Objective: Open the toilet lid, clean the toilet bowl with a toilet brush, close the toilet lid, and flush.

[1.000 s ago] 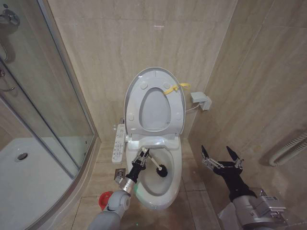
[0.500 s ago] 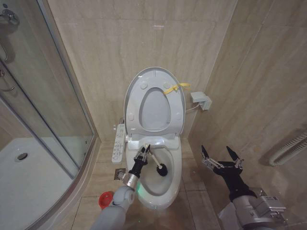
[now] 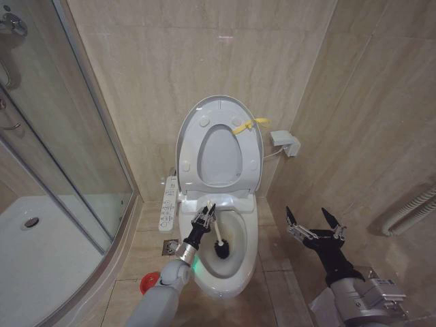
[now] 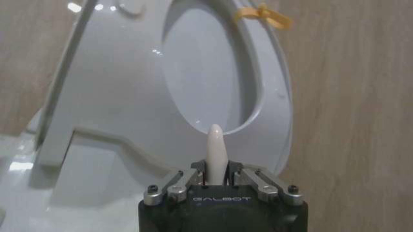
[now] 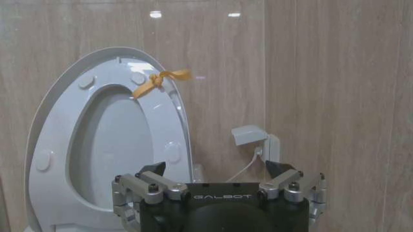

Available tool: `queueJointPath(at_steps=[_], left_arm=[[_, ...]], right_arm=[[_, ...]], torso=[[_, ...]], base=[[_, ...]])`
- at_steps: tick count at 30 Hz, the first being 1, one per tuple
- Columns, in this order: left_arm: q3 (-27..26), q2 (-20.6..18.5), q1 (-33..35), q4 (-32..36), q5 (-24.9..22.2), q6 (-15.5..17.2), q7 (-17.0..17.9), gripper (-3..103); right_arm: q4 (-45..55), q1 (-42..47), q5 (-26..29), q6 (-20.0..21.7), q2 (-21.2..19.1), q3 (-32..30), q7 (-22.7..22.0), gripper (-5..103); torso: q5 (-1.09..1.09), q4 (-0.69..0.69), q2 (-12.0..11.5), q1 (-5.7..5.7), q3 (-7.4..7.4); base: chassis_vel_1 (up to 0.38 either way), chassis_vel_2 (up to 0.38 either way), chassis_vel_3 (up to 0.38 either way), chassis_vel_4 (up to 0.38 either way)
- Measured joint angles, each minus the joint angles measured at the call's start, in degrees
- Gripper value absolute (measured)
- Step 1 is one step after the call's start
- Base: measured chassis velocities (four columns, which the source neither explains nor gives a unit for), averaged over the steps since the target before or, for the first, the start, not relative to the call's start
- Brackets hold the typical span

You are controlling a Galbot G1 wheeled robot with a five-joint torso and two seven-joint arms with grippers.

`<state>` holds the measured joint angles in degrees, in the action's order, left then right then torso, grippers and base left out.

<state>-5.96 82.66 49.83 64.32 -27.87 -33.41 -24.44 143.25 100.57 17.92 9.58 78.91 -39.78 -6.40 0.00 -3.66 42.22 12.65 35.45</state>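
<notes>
Head view has our left gripper clamped on the white handle of the toilet brush, and the left wrist view shows the handle tip poking up between the closed fingers. Just below and ahead of the gripper, the black bristle head sits inside the toilet bowl, down against its inner wall. Beyond the gripper, the toilet lid and seat stand upright against the wall, a yellow ribbon tied at the lid's edge. Our right gripper hangs well off to the right of the bowl, fingers spread wide and holding nothing. We judge we are in the scrubbing step, with closing and flushing not yet done. The next move calls for sweeping the bristles around the bowl wall while keeping the grip firm.
</notes>
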Motion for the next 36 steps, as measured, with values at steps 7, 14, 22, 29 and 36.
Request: queueJointPath(at_steps=[7, 14, 22, 29, 36], left_arm=[[-0.64, -0.12, -0.01, 0.83, 3.67, -1.99, 0.15, 22], [0.34, -1.1, 2.31, 5.06, -6.61, 2.25, 3.56, 22], [0.25, -2.99, 8.16, 11.97, -11.95, 5.88, 3.64, 22], [-1.17, -3.22, 14.56, 17.58, -13.71, 6.75, 4.17, 22], [-1.81, -2.24, 20.16, 21.49, -14.02, 6.86, 4.72, 22]], right_arm=[[0.0, 0.0, 0.0, 0.0, 0.0, 0.0, 0.0, 100], [0.0, 0.0, 0.0, 0.0, 0.0, 0.0, 0.0, 100], [0.0, 0.0, 0.0, 0.0, 0.0, 0.0, 0.0, 100], [0.0, 0.0, 0.0, 0.0, 0.0, 0.0, 0.0, 100], [0.0, 0.0, 0.0, 0.0, 0.0, 0.0, 0.0, 100]], torso=[[0.0, -0.01, 0.0, 0.0, 0.0], [0.0, -0.01, 0.0, 0.0, 0.0], [0.0, 0.0, 0.0, 0.0, 0.0], [0.01, 0.0, 0.0, 0.0, -0.01], [0.01, 0.02, 0.0, -0.01, -0.01]], base=[[0.0, 0.0, 0.0, 0.0], [0.0, 0.0, 0.0, 0.0], [0.0, 0.0, 0.0, 0.0], [0.0, 0.0, 0.0, 0.0], [0.0, 0.0, 0.0, 0.0]])
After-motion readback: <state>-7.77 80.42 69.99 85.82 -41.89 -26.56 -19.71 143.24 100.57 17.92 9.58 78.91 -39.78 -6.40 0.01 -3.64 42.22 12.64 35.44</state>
